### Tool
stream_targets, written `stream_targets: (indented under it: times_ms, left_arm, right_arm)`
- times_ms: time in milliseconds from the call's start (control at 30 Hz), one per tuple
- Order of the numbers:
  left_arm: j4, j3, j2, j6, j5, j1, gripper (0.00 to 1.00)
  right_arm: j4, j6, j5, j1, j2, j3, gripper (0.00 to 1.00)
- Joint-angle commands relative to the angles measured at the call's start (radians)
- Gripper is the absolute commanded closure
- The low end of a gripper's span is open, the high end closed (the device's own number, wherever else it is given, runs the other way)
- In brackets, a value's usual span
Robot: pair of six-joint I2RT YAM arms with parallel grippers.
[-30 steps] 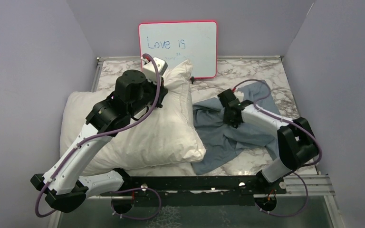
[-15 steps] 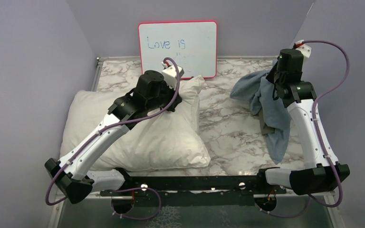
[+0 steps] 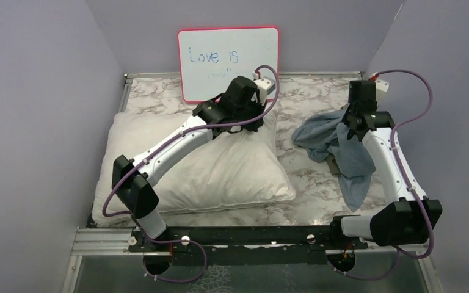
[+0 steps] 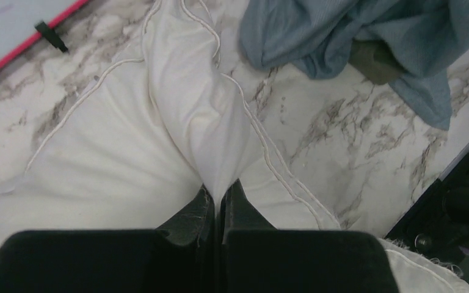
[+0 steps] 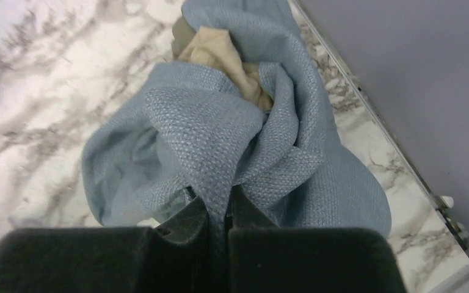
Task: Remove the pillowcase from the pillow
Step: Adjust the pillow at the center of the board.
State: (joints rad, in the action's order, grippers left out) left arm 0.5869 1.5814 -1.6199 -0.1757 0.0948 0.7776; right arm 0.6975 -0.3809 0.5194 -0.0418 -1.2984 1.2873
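The white pillow (image 3: 214, 168) lies bare on the left half of the marble table. My left gripper (image 3: 258, 117) is shut on a pinch of its far right edge; the left wrist view shows the white fabric (image 4: 201, 122) drawn into my left gripper (image 4: 218, 194). The blue-grey pillowcase (image 3: 336, 143) is bunched at the right, apart from the pillow, hanging from my right gripper (image 3: 353, 125). In the right wrist view my right gripper (image 5: 218, 201) is shut on a fold of the pillowcase (image 5: 220, 134), with a tan patch (image 5: 220, 52) showing.
A red-framed whiteboard (image 3: 228, 62) leans on the back wall behind the pillow. Purple walls close in left and right. The marble table (image 3: 293, 131) shows between pillow and pillowcase. A black rail (image 3: 250, 235) runs along the near edge.
My left gripper has dragged the pillow to the right. My right gripper lifted the pillowcase off the table to the far right, then lowered it slightly so it bunches on the table.
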Motion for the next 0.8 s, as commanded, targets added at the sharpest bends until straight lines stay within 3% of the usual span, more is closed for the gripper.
stream_targets:
  times_ms: [0, 133, 200, 233, 300, 367, 467, 533, 633, 767]
  left_arm:
    - [-0.120, 0.262, -0.078, 0.035, 0.022, 0.009, 1.00]
    - [-0.106, 0.328, -0.178, 0.015, 0.040, 0.011, 1.00]
    - [-0.081, 0.316, -0.188, 0.026, 0.042, 0.011, 0.97]
    - [-0.074, 0.287, -0.177, 0.032, 0.038, 0.010, 0.83]
    - [-0.070, 0.212, -0.129, 0.032, 0.017, 0.009, 0.52]
    - [-0.075, 0.137, -0.056, 0.020, -0.006, 0.009, 0.34]
    - [-0.079, 0.072, 0.078, 0.003, -0.007, 0.009, 0.18]
    - [-0.084, 0.053, 0.157, -0.001, 0.001, 0.008, 0.02]
    - [-0.083, -0.004, 0.281, 0.007, -0.009, 0.009, 0.02]
    - [-0.049, -0.159, 0.457, 0.011, -0.193, -0.009, 0.02]
  right_arm:
    - [-0.001, 0.012, 0.066, 0.010, 0.007, -0.066, 0.91]
    - [0.002, -0.006, 0.028, 0.014, 0.008, -0.083, 0.79]
    - [0.022, -0.005, -0.019, 0.014, 0.006, -0.060, 0.59]
    - [0.042, -0.004, -0.045, 0.014, 0.005, -0.041, 0.44]
    - [0.072, -0.008, -0.084, 0.014, 0.016, 0.004, 0.28]
    - [0.079, -0.001, -0.144, 0.014, 0.042, 0.029, 0.23]
    - [0.056, 0.006, -0.324, 0.014, 0.101, 0.031, 0.22]
    - [0.025, 0.002, -0.486, 0.014, 0.139, 0.005, 0.20]
    - [-0.025, -0.038, -0.757, 0.013, 0.174, -0.065, 0.19]
    - [-0.094, -0.062, -1.031, 0.005, 0.181, -0.198, 0.14]
